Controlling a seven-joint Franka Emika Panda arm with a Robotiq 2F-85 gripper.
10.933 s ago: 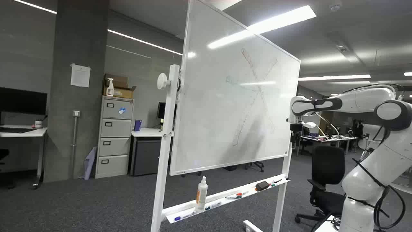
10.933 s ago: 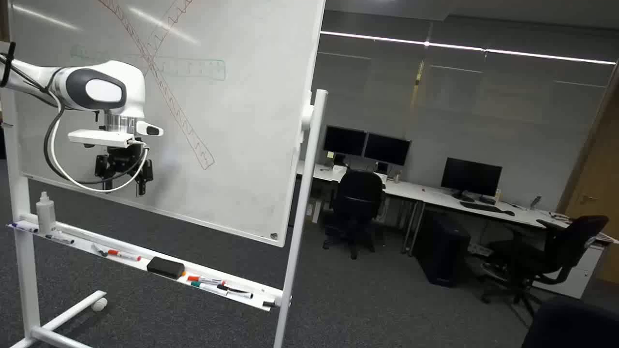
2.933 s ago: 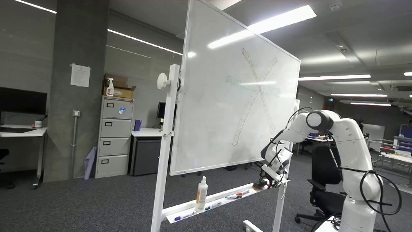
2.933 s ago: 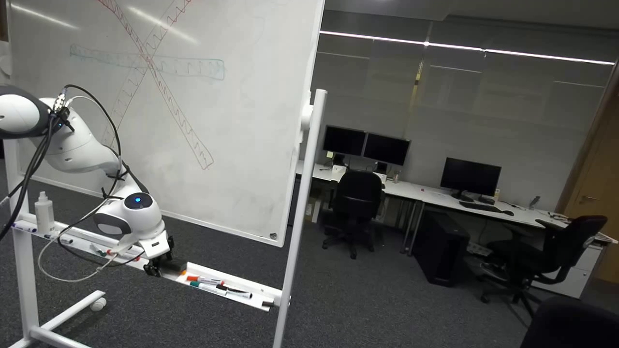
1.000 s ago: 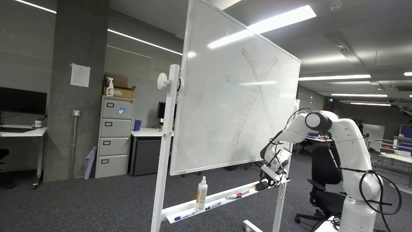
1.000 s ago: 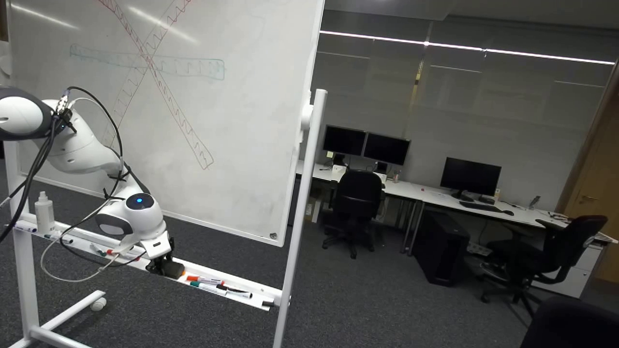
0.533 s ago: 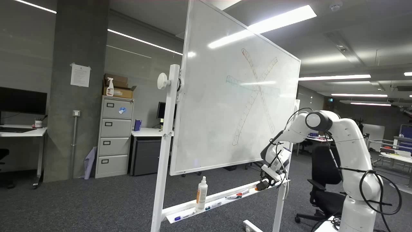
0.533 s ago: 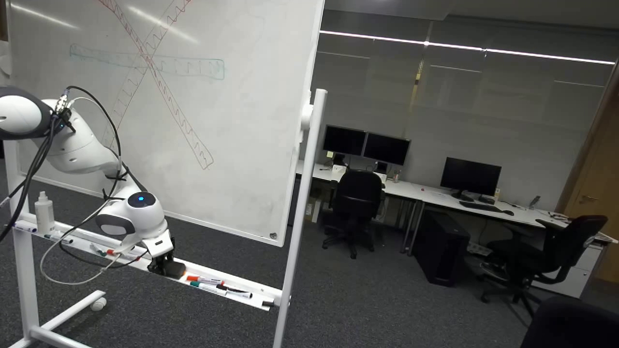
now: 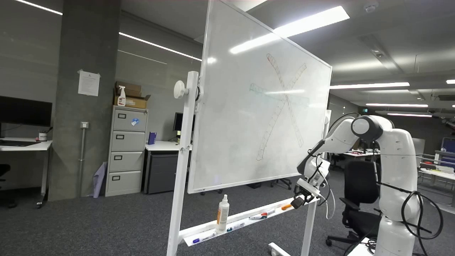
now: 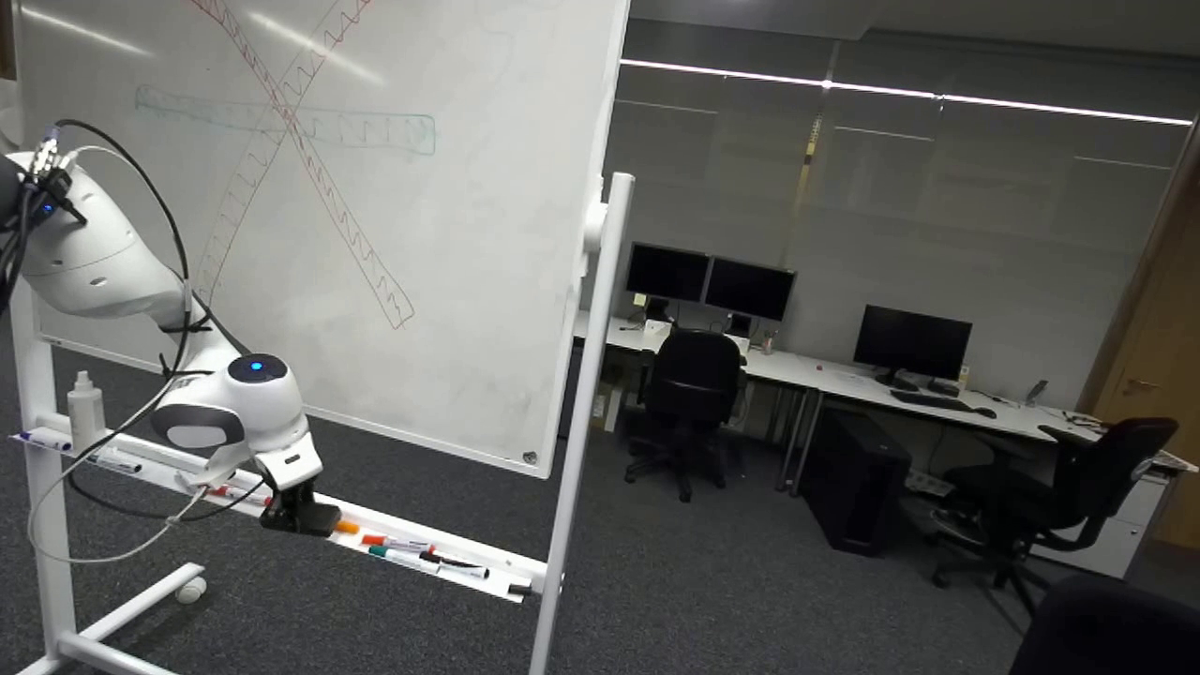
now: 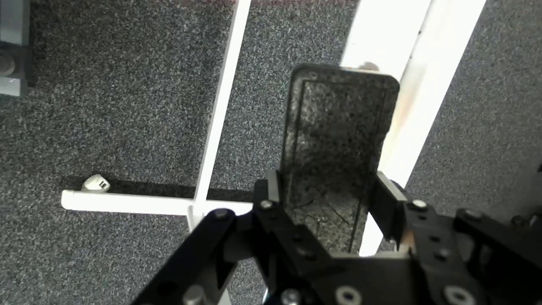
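Black eraser (image 11: 338, 127) is clamped between both jaws of the claw (image 11: 329, 188), its far end jutting beyond them

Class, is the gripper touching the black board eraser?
Touching: the wrist view shows the gripper clamped against both long sides of the eraser.

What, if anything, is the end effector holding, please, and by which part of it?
The end effector holds the dark whiteboard eraser by its two long sides, nearer one end.

eraser (image 11: 338, 127): partly hidden by tool (image 11: 331, 187) | arm (image 9: 396, 174): base cut off | notice (image 9: 89, 84): illegible
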